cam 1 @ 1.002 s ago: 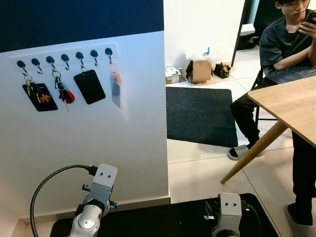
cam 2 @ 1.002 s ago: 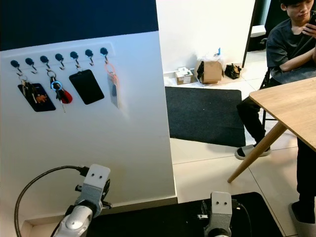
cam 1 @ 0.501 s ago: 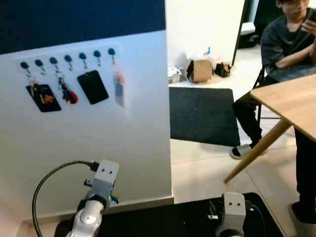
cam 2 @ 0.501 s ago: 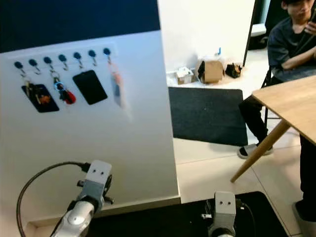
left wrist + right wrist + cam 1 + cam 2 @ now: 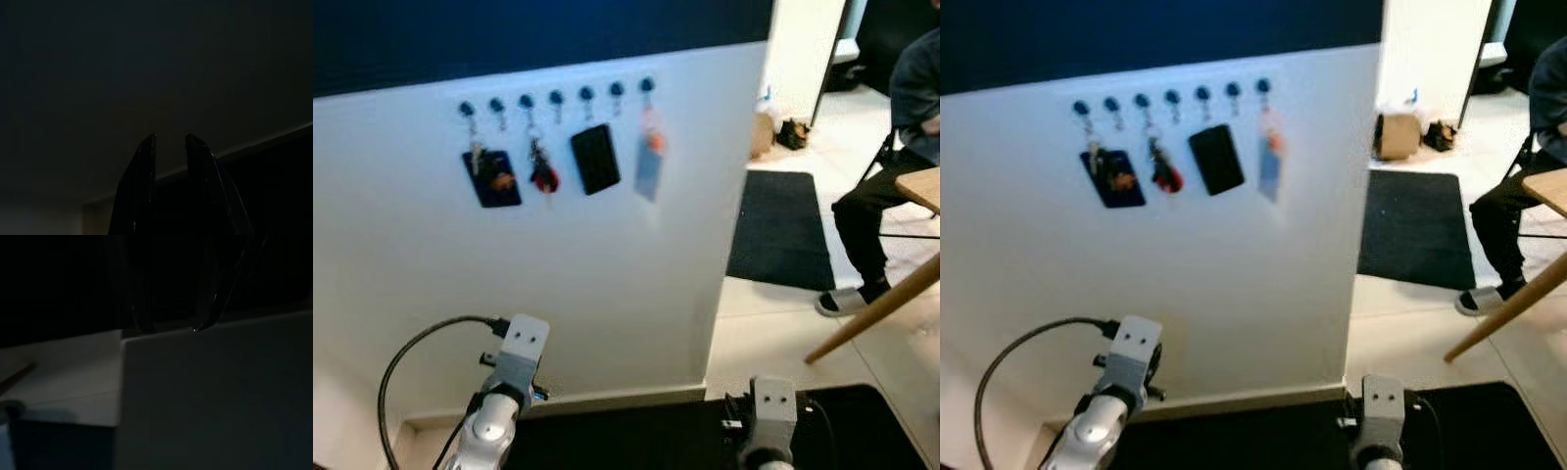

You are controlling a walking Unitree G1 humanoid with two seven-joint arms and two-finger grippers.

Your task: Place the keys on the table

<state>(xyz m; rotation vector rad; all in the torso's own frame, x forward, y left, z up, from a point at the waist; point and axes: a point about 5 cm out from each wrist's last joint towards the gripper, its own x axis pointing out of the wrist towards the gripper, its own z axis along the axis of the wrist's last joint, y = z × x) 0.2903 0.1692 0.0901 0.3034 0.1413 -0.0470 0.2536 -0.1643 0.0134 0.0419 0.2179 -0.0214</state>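
Approach to the key rack: nothing picked yet, both arms low.

Left eye view: the keys (image 5: 542, 174) with a red fob hang on the third hook of a row on the white wall (image 5: 607, 284), between a dark blue tag with keys (image 5: 491, 177) and a black card (image 5: 596, 159); the wooden table (image 5: 922, 186) pokes in at the far right, well apart, beside a seated person (image 5: 891, 166). Right eye view: same scene, both wrists low, far beneath the hooks. Left wrist view: very dark; the left hand (image 5: 169, 141) has its fingers a narrow gap apart, holding nothing. Right wrist view: too dark to judge the right hand. In my judgement the next move calls for closing in and raising a hand to the keys.
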